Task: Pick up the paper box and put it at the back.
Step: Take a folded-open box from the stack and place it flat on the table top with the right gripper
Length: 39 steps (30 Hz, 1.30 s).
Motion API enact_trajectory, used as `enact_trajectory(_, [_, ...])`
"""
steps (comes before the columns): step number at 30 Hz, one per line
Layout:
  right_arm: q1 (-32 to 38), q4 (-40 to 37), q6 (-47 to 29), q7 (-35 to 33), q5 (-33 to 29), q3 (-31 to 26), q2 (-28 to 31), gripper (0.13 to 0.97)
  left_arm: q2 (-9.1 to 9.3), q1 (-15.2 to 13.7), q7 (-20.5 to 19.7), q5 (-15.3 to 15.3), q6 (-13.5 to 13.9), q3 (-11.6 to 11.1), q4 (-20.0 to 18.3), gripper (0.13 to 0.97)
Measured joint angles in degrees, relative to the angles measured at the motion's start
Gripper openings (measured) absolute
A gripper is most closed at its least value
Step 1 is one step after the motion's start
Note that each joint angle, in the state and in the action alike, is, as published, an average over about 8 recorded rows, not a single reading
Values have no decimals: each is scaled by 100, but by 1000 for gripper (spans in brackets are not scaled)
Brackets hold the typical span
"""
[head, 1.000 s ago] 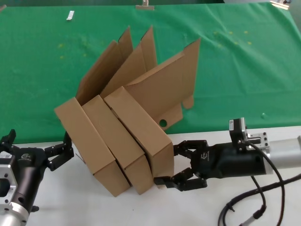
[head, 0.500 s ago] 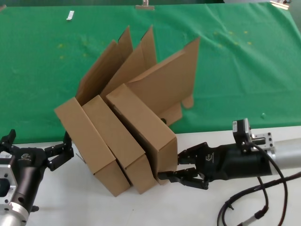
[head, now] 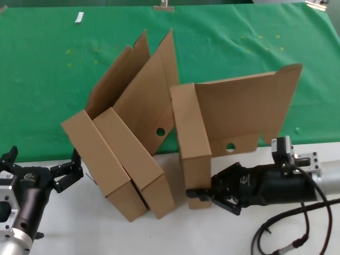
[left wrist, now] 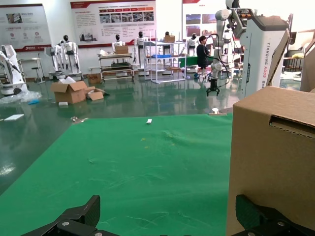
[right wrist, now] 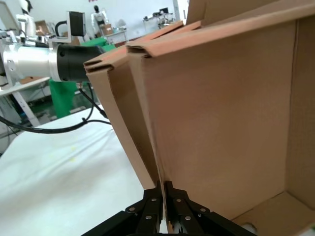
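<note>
Cardboard parts company on the white tabletop: the paper box, a second ago leaning flush against two others alike, now stands apart from them, swung round so its tall lid faces the robot's right and rises over the green cloth at the back. The gap it left exposes the round hole in the lid of the middle box, which was covered before. The right gripper, open beside the box's near corner a second ago, has since closed its fingers tight on the box's near wall; the right wrist view shows the fingertips pressed together on the thin cardboard edge. The box's near end stays over the tabletop, its far end reaching across the cloth's front edge.

The two remaining boxes have not shifted, the leftmost box still leaning on its neighbour. The left gripper waits as before beside the leftmost box, fingers spread and holding nothing; in the left wrist view only its dark fingertips show, with a cardboard wall filling one side. The head view cuts off both arms. Whether the held box's base touches the table cannot be told.
</note>
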Motion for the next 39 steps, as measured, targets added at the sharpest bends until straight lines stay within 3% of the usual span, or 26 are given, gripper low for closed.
enact_trajectory(8, [-60, 937, 464, 368, -35, 215, 507, 158, 0, 0, 0, 0, 0, 0, 0, 966])
enact_trajectory(15, [733, 856, 1203, 364, -638, 234, 1019, 154, 0, 0, 0, 0, 0, 0, 0, 966])
enact_trajectory(21, [1903, -182, 1823, -177, -1562, -201, 1062, 153, 0, 0, 0, 0, 0, 0, 0, 966])
enact_trajectory(29, [3276, -2339, 3332, -1395, -2860, -1161, 328, 153, 0, 0, 0, 0, 0, 0, 0, 966])
enact_trajectory(33, [3560, -3212, 3993, -1719, -3271, -1553, -102, 153, 0, 0, 0, 0, 0, 0, 0, 966])
enact_trajectory(39, [3538, -3816, 4444, -1552, -3652, -1959, -613, 153, 0, 0, 0, 0, 0, 0, 0, 966])
